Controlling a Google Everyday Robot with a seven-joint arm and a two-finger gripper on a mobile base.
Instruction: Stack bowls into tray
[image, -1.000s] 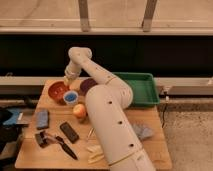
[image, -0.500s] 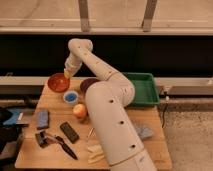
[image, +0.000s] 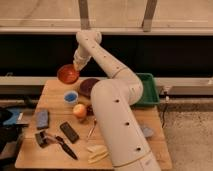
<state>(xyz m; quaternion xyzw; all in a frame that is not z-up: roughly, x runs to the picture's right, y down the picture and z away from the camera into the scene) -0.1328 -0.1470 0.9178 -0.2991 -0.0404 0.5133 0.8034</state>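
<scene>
Fingers (image: 76, 67) closed, pinching the right-hand rim of the orange bowl (image: 67, 74). My gripper (image: 76, 65) hangs over the far left corner of the bench (image: 35, 152).

Orange bowl: tilted, open side facing the camera, apparently lifted clear of the bench top. It looks held by the rim alone.

Purple bowl (image: 88, 86): on the bench just right of the orange one, partly behind my arm (image: 117, 115).

Tray (image: 151, 90): green, at the far right of the bench, mostly hidden by the arm. I cannot see what lies in it.

Cup (image: 71, 96) with blue inside and apple (image: 80, 110): in front of the bowls, nearer the camera.

Step in hand, as I judge it: carry the orange bowl across to the purple bowl.

To do it well:
- Keep the pinch firm. A rim grip lets a bowl swing or slip.
- Travel high enough to pass over the purple bowl's rim.
- Level the bowl before lowering it.
- Set it flat in the purple bowl, so it nests there.
- Let go only once the base is seated.

Risk: clipping the purple bowl on the way across.
</scene>
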